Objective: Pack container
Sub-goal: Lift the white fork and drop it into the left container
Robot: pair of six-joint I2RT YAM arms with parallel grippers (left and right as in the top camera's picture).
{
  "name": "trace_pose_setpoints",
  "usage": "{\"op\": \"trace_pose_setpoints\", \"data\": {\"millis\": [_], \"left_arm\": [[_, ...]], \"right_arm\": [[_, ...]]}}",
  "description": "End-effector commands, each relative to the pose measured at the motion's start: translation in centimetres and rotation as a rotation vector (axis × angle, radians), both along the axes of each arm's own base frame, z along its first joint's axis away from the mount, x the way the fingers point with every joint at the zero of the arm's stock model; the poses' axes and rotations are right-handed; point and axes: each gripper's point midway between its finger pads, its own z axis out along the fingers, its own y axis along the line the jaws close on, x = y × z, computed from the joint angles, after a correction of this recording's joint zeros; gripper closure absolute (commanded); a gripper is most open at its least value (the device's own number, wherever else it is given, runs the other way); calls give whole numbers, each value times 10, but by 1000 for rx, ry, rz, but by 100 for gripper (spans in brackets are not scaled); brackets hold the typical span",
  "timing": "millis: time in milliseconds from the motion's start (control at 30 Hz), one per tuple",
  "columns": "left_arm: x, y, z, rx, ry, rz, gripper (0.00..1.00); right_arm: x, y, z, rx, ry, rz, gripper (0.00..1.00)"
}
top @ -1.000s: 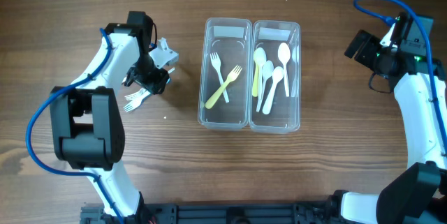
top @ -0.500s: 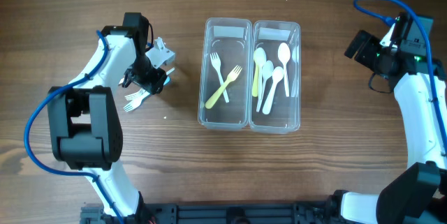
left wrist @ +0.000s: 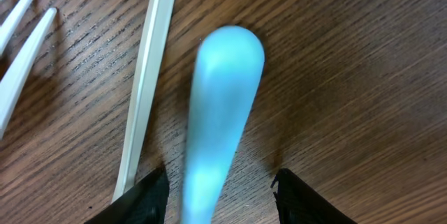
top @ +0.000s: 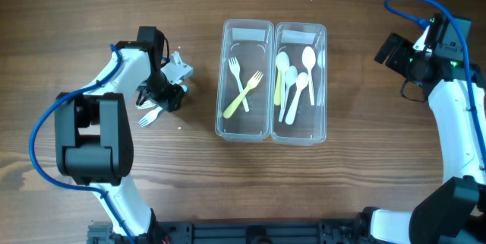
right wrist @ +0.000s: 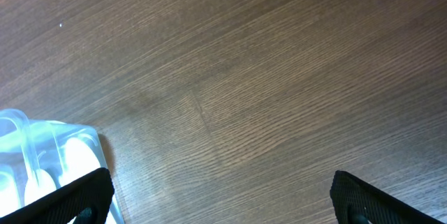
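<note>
The clear twin container stands at the table's middle. Its left tub holds a white fork crossed with a yellow fork. Its right tub holds several white spoons and a yellow one. My left gripper is low over the table left of the container. In the left wrist view its open jaws straddle a light blue utensil handle lying on the wood, with gaps on both sides. My right gripper is open and empty at the far right.
A white fork lies on the table just left of my left gripper. Its handle runs beside the blue one, and white tines show at the upper left. The container's corner shows in the right wrist view.
My left gripper has moved a little toward the table's front and down over the cutlery. The white fork has shifted slightly. The right arm has not moved.
</note>
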Motion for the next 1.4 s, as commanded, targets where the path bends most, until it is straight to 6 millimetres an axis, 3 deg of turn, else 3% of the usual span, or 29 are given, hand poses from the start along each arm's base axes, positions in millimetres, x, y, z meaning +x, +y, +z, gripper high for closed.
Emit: {"op": "trace_pose_setpoints", "data": {"millis": [0, 100, 367, 500, 633, 767, 867, 933, 1000, 1067, 1167, 1267, 1367], "left_arm": [[-4, -5, 2, -27, 5, 1, 52], [-5, -5, 2, -27, 9, 2, 70], [-6, -1, 1, 0, 11, -2, 96], [-2, -12, 11, 36, -8, 2, 96], [7, -28, 55, 131, -86, -86, 96], [8, -42, 73, 130, -135, -122, 96], [6, -41, 77, 128, -135, -43, 96], [11, -44, 90, 113, -169, 9, 96], [19, -70, 129, -4, -249, 47, 96], [22, -108, 176, -159, -340, 46, 96], [22, -154, 226, -294, -493, 19, 96], [17, -193, 238, -374, -528, 21, 96], [20, -216, 216, -392, -472, 109, 96]], "right_arm": [[2, 1, -4, 11, 8, 3, 0], [2, 1, -4, 11, 8, 3, 0], [2, 1, -3, 10, 7, 2, 0], [2, 1, -3, 10, 7, 2, 0], [3, 1, -3, 10, 3, 2, 0], [2, 1, -3, 10, 4, 2, 0], [3, 1, -3, 10, 3, 2, 0], [3, 1, -3, 11, 3, 2, 0], [3, 2, -3, 13, 2, 5, 0], [3, 3, -3, 20, 1, 9, 0], [3, 3, -3, 20, 1, 9, 0], [3, 3, -3, 19, 1, 9, 0], [3, 3, -3, 19, 1, 9, 0]]}}
